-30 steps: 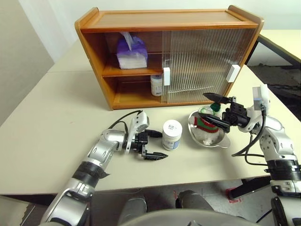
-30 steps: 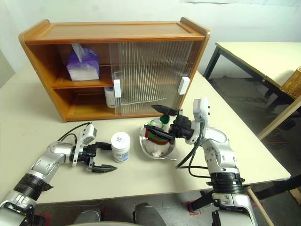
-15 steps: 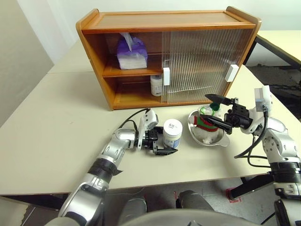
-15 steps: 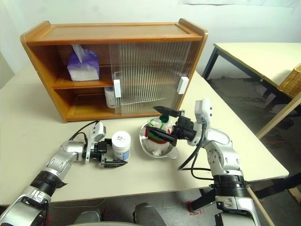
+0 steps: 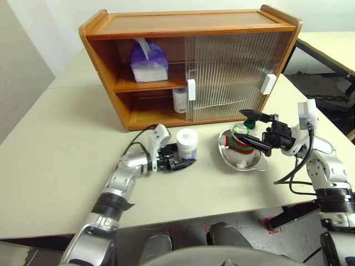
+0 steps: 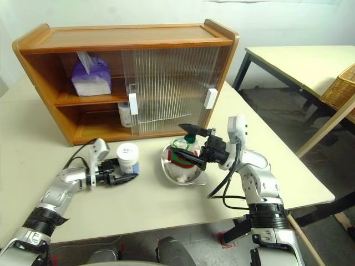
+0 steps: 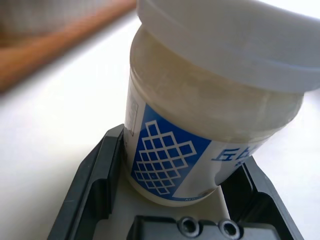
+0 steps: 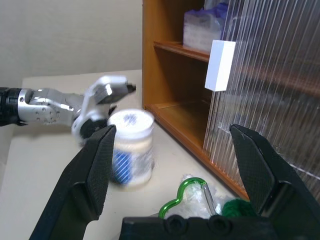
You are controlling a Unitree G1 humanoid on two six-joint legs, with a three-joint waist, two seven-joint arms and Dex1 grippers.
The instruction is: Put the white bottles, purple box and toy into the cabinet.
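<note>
Left gripper [image 5: 178, 162] brackets the bottle [image 5: 187, 143]: jar is being carried upright toward the cabinet, long axis vertical, between the two fingers; they are closed on the label, so a grip is confirmed. Left arm is plainly nearer. Cabinet [image 5: 188, 25] opening lies just beyond, second bottle [image 5: 179, 100] on the lower shelf, box [image 5: 148, 62] on the upper. Jar: smooth plastic, ridged screw lid, glossy label. Right gripper [image 5: 256, 131] hangs wide open over the fluffy toy [image 5: 242, 146] in a shiny metal dish [image 5: 226, 157].
</note>
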